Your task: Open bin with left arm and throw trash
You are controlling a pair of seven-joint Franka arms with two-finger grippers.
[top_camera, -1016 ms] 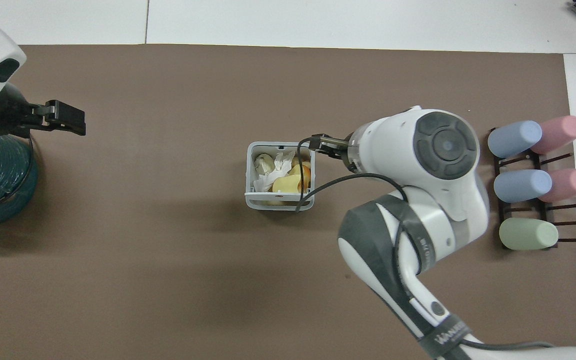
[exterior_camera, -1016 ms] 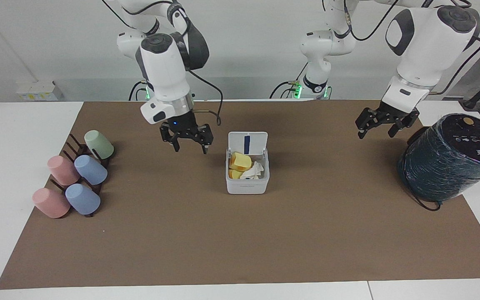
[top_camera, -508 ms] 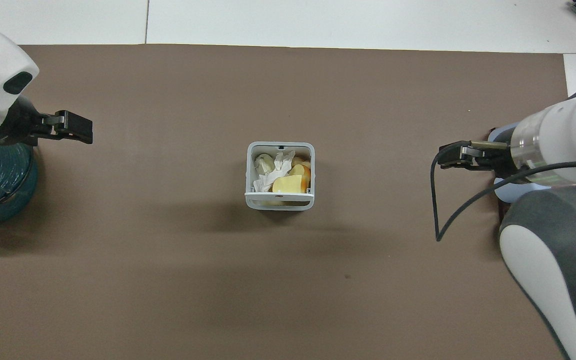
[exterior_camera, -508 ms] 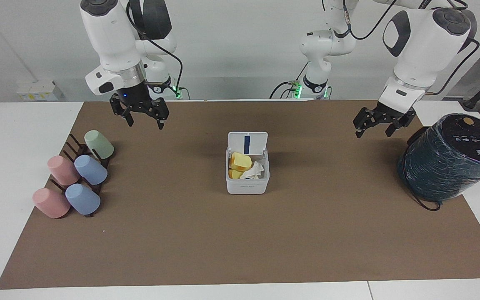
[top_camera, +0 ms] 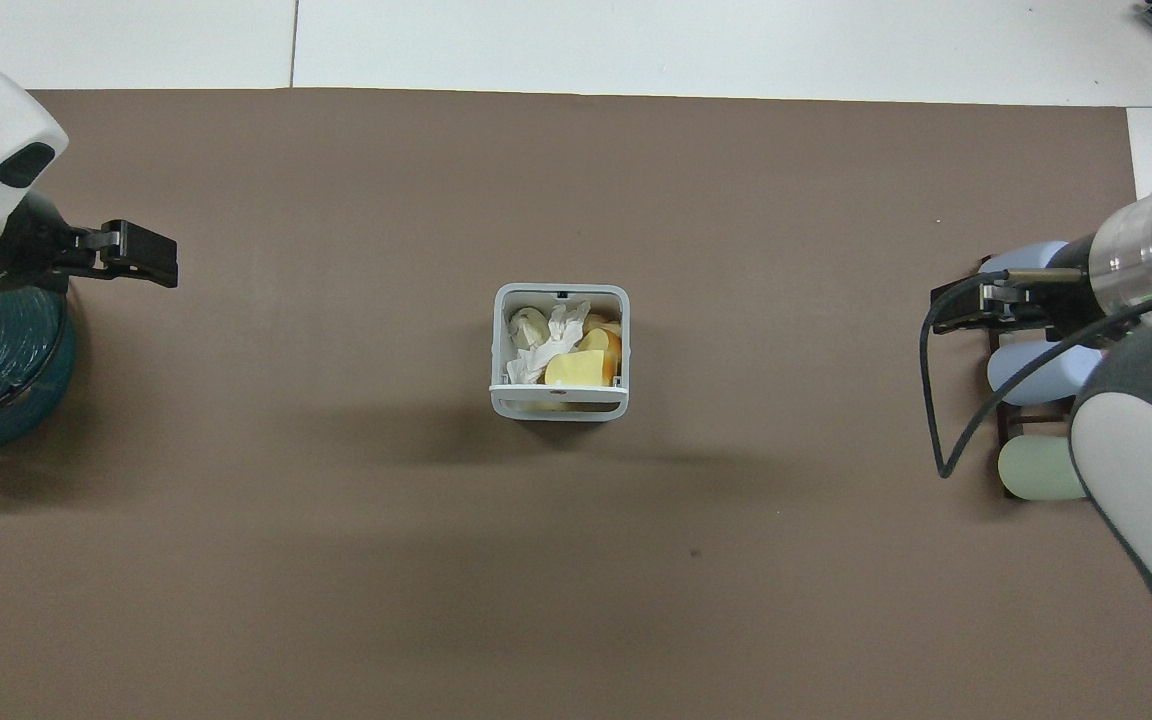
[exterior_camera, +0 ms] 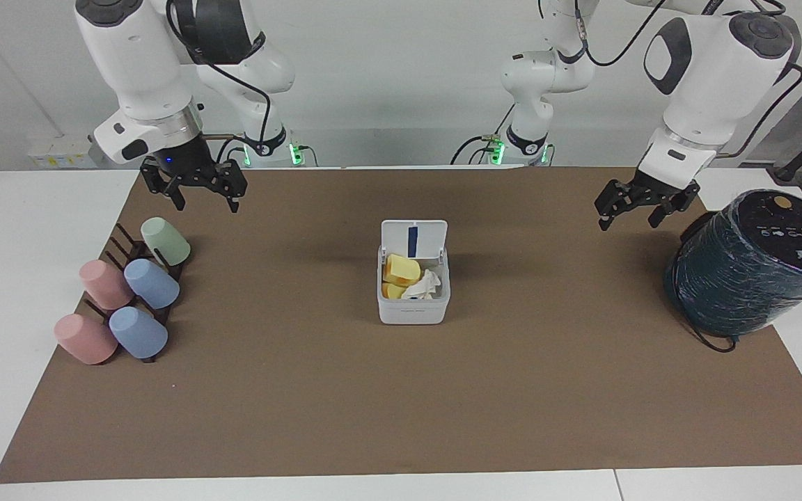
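Right gripper (exterior_camera: 198, 193) has swung from beside bin (exterior_camera: 413, 309) to over cups (exterior_camera: 143, 275) | both sets of fingers spread, empty | left gripper (exterior_camera: 638, 211) over bench by cylinder (exterior_camera: 749, 268) | bin open, trash (exterior_camera: 409, 276) inside, well apart from both.

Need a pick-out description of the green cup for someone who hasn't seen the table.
Start at the brown mat and go to the right arm's end of the table, where a dark rack holds five pastel cups lying tipped. The green cup sits at the rack's end nearest the robots. It is the only green one; the others are two blue and two pink.
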